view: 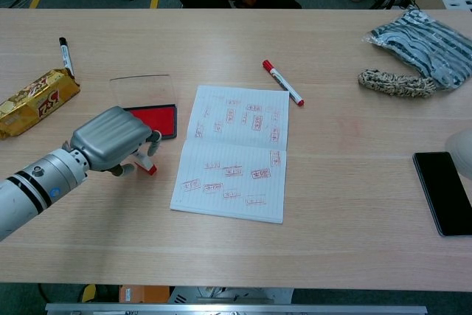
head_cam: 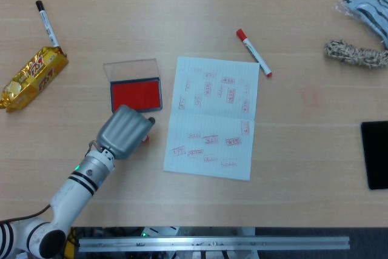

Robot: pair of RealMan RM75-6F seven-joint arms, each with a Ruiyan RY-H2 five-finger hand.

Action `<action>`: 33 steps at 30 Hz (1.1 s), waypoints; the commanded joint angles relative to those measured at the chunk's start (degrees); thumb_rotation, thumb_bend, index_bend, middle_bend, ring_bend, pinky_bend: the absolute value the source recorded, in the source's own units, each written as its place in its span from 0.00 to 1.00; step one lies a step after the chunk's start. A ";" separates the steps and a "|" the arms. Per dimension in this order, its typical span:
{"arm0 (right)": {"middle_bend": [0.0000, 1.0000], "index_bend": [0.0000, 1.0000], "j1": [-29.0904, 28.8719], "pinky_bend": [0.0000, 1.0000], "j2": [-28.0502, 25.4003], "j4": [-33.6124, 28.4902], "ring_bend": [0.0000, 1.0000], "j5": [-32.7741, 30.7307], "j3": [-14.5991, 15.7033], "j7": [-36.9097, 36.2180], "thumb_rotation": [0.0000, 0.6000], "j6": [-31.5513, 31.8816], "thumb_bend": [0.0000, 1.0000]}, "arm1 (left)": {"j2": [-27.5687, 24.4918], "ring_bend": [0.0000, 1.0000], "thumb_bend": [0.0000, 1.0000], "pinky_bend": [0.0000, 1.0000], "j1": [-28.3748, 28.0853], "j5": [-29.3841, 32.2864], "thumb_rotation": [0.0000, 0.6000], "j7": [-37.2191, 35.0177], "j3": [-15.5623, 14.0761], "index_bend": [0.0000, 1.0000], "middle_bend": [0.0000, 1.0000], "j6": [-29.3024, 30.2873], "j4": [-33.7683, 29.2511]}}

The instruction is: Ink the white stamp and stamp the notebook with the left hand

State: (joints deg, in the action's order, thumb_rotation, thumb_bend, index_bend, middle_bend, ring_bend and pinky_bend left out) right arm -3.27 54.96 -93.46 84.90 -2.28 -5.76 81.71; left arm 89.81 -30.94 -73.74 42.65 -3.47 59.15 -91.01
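Observation:
My left hand (head_cam: 124, 130) (view: 110, 136) is lowered over the white stamp (view: 146, 163), which lies on the table with its red end (head_cam: 145, 139) peeking out past the fingers. The fingers curl down on both sides of the stamp, but the palm hides whether they grip it. Just beyond the hand sits the open red ink pad (head_cam: 136, 94) with its clear lid folded back. The open notebook (head_cam: 213, 116) lies to its right, covered with several red stamp marks. At the right edge of the chest view only a pale sliver of my right hand (view: 464, 151) shows.
A red marker (head_cam: 253, 53) lies past the notebook's far right corner. At far left are a black marker (head_cam: 46, 23) and a gold snack pack (head_cam: 33, 77). To the right lie a black phone (head_cam: 374, 154), a striped cloth (head_cam: 367, 1) and a rope-like bundle (head_cam: 354, 54).

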 commanded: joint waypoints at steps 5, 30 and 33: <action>0.35 0.34 -0.08 0.44 0.04 -0.01 0.29 -0.04 0.03 0.14 1.00 -0.18 0.22 | 0.71 1.00 0.23 1.00 0.34 0.34 1.00 0.53 -0.10 0.51 1.00 0.52 0.75; 0.35 0.33 -0.02 0.44 -0.41 -0.62 0.29 -0.22 0.09 0.65 1.00 -0.28 0.22 | 2.43 1.00 0.27 1.00 1.21 -0.85 1.00 0.58 -0.40 0.56 1.00 2.16 2.95; 0.35 0.33 0.00 0.44 -0.42 -0.63 0.29 -0.23 0.11 0.64 1.00 -0.30 0.22 | 2.53 1.00 0.27 1.00 1.30 -1.10 1.00 0.37 -0.42 0.57 1.00 2.26 3.08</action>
State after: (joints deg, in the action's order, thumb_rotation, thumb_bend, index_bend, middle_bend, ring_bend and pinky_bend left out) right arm -3.27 54.54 -94.10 84.68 -2.17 -5.12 81.41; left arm 92.32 -29.66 -74.81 43.05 -3.88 61.39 -87.95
